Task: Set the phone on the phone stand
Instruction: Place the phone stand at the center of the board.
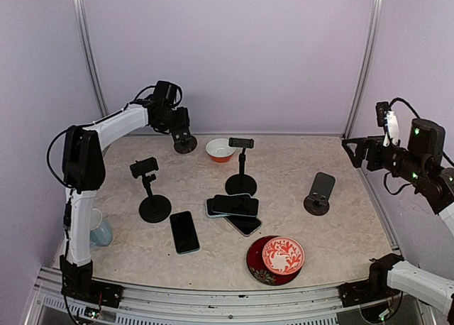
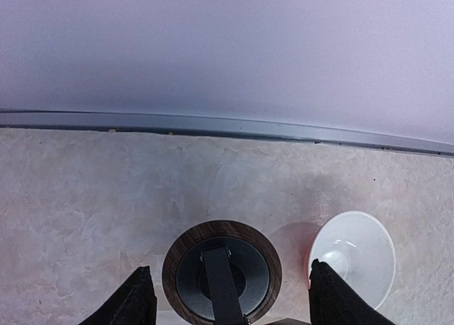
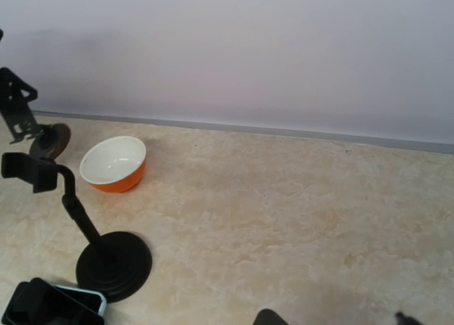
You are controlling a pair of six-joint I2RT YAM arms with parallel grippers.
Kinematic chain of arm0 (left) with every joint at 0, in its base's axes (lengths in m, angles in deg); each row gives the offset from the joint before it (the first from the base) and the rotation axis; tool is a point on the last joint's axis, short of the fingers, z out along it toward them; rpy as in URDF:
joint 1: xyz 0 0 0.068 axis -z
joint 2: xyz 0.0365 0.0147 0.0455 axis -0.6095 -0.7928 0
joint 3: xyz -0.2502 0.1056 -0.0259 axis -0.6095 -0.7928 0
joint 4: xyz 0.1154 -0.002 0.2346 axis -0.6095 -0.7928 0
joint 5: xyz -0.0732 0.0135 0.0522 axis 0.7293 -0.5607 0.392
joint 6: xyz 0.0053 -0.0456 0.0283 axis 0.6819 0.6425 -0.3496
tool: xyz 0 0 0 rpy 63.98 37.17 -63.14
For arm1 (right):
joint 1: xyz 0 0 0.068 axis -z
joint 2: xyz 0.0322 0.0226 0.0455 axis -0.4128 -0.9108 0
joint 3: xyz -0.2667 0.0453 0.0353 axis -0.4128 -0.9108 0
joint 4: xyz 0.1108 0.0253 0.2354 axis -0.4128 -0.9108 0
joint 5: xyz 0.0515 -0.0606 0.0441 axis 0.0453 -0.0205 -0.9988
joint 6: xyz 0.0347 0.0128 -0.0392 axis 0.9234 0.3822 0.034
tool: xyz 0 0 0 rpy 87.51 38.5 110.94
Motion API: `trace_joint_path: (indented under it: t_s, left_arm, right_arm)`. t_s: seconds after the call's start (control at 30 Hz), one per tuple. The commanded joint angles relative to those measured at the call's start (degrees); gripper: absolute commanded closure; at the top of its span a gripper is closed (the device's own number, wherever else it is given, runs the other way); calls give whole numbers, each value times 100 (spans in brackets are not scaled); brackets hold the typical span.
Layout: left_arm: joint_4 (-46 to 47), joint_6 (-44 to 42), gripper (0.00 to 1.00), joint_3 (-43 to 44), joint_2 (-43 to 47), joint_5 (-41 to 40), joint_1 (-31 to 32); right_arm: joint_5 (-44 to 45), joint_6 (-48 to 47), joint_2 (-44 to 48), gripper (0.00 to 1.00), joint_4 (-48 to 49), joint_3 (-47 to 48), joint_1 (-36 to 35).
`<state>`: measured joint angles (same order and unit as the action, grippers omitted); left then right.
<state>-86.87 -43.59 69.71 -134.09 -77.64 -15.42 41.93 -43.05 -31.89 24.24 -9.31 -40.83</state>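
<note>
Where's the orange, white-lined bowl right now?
Top view: the orange, white-lined bowl sits near the back wall, between the round wood-rimmed stand base on its left and the black phone stand.

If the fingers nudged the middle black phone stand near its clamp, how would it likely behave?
Pushed high, the phone stand would probably tip rather than slide, since its clamp sits well above a modest round base. Pushed at the base, it likely slides over the smooth table. It looks rigid, not floppy.
</note>
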Motion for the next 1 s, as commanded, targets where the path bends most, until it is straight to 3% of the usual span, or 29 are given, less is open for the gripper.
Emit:
trace_joint_path:
  t_s: [0.0,0.4,0.6,0.83,0.97]
  left_arm:
    - [61,-286,49,361,-266,90,10]
    - [208,-266,46,271,-582,84,21]
    - [260,-237,39,293,-700,123,19]
    - [269,-198,24,286,-777,216,4]
    - [309,-214,4,242,-730,246,-7]
  right_arm:
    - [20,87,44,0,-127,-82,-69]
    - [-100,104,-135,0,-114,-138,-74]
    - [-120,94,-163,0,-115,-208,-69]
    - [-306,-14,-378,0,-238,-232,-69]
    - [-172,77,-491,0,-295,-262,-69]
